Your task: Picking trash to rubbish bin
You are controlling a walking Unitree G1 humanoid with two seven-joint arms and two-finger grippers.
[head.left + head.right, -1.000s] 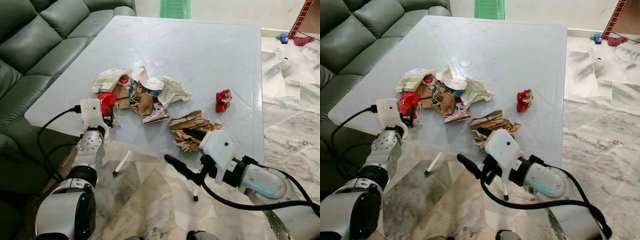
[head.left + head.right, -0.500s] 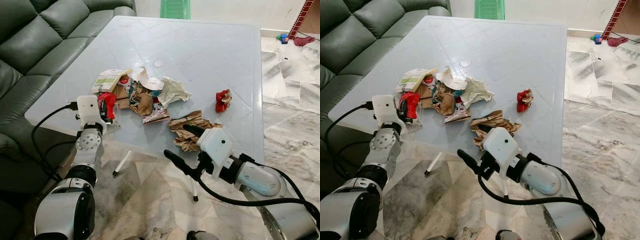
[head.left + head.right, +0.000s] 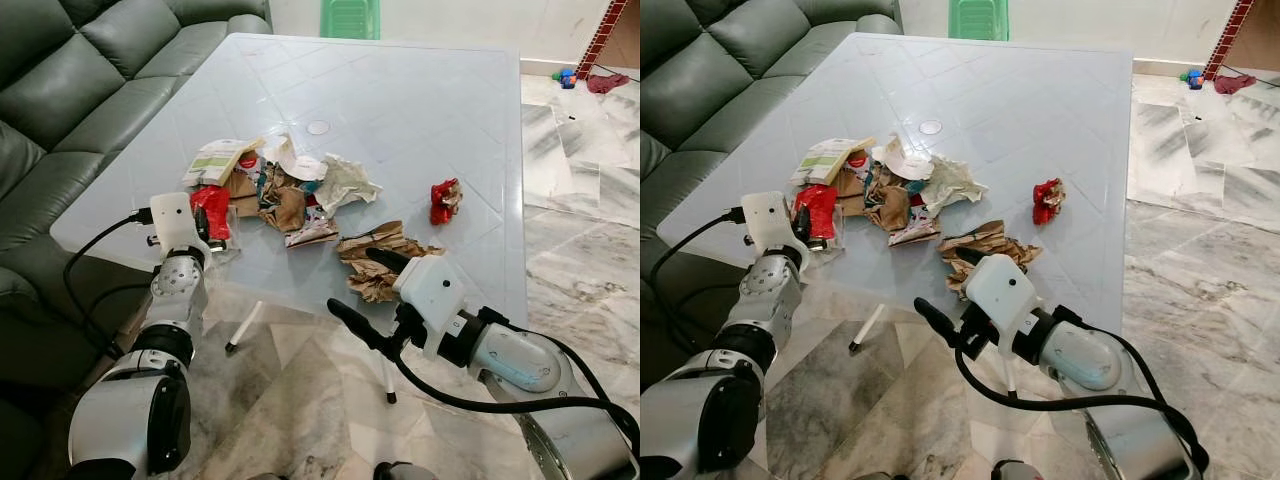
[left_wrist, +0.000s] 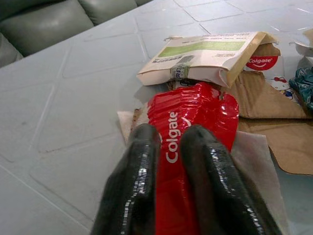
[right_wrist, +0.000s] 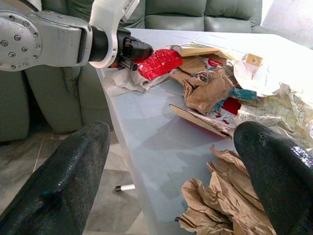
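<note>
Pale table [image 3: 420,110] near-left edge: left gripper [image 4: 168,147] clamps red Colgate wrapper [image 4: 193,112], long axis pointing away; right gripper [image 5: 171,161] fingers apart

Red Colgate wrapper [image 4: 195,117], pale blue table [image 3: 400,90].

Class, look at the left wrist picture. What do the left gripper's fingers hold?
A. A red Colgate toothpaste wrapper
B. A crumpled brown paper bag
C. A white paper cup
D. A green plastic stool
A: the left gripper has its fingers closed on the red Colgate wrapper at the table's near edge.
</note>
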